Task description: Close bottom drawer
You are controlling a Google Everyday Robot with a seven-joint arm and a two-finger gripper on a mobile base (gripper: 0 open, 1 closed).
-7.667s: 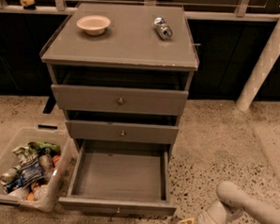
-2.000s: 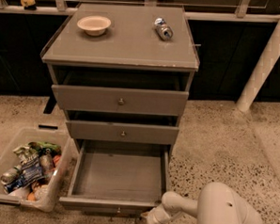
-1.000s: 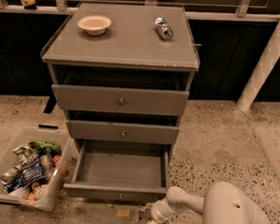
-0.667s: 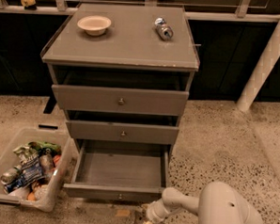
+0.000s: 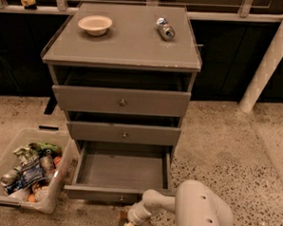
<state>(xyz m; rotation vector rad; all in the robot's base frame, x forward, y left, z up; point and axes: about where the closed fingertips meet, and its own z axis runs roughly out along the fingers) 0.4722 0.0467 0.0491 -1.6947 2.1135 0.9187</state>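
The grey cabinet [image 5: 122, 47] has three drawers. The bottom drawer [image 5: 122, 171] is pulled out, its empty grey box open to view, its low front [image 5: 104, 194] with a small round knob [image 5: 122, 198] facing me. My gripper [image 5: 129, 225] is at the bottom edge of the view, just below and slightly right of the drawer front, on the end of the white arm [image 5: 193, 212]. The middle drawer [image 5: 124, 133] and top drawer [image 5: 121, 101] stand slightly out.
A clear plastic bin [image 5: 1, 167] of snack packets and cans stands on the floor left of the drawer. A bowl [image 5: 95, 24] and a can [image 5: 165, 28] lie on the cabinet top. A white post [image 5: 270, 57] stands at right on the speckled floor.
The bottom drawer has slid inward since the oldest frames. My arm swung in from the right to the drawer front; the gripper sits much lower now.
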